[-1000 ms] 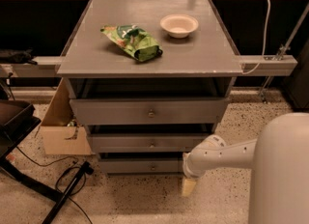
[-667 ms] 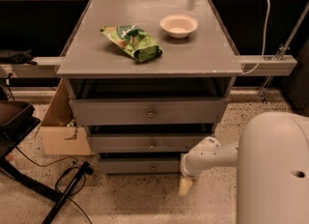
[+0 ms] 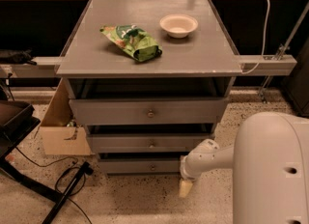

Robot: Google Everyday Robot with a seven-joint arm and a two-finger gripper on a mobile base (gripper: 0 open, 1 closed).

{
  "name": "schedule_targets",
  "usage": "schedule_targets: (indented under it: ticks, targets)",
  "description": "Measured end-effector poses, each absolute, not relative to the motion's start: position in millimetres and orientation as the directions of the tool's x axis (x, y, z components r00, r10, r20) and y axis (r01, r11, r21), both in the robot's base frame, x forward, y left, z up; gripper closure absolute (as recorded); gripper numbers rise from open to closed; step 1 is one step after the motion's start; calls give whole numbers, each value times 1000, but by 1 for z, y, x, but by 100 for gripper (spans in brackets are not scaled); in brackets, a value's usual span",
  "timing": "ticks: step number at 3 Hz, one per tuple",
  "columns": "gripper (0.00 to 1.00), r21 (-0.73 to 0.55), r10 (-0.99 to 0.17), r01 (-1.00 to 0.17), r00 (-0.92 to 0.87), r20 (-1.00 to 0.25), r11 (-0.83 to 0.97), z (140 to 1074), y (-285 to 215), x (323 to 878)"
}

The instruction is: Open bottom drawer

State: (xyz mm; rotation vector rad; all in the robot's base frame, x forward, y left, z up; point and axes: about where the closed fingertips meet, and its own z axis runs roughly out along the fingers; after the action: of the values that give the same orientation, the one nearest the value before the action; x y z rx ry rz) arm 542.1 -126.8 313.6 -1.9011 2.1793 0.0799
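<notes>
Sitting lowest in the grey cabinet [image 3: 193,54], the bottom drawer [image 3: 128,166] shows only a thin, shadowed front with a small knob [image 3: 152,167]; its right end is partly covered by the arm [image 3: 207,156]; the gripper [image 3: 186,188] hangs just beside that end, near the floor, nothing seen in its hold; how far open it is cannot be told; the robot's white body [image 3: 270,170] is cut off at the frame edge
</notes>
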Motion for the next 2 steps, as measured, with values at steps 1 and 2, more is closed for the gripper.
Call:
schedule_targets:
  ticks: [1, 2]
  targets:
    - [0, -121, -974, -986, -90, -207, 116, 281, -126, 544]
    - [0, -139, -974, -987, -50, -222, 82, 245, -127, 549]
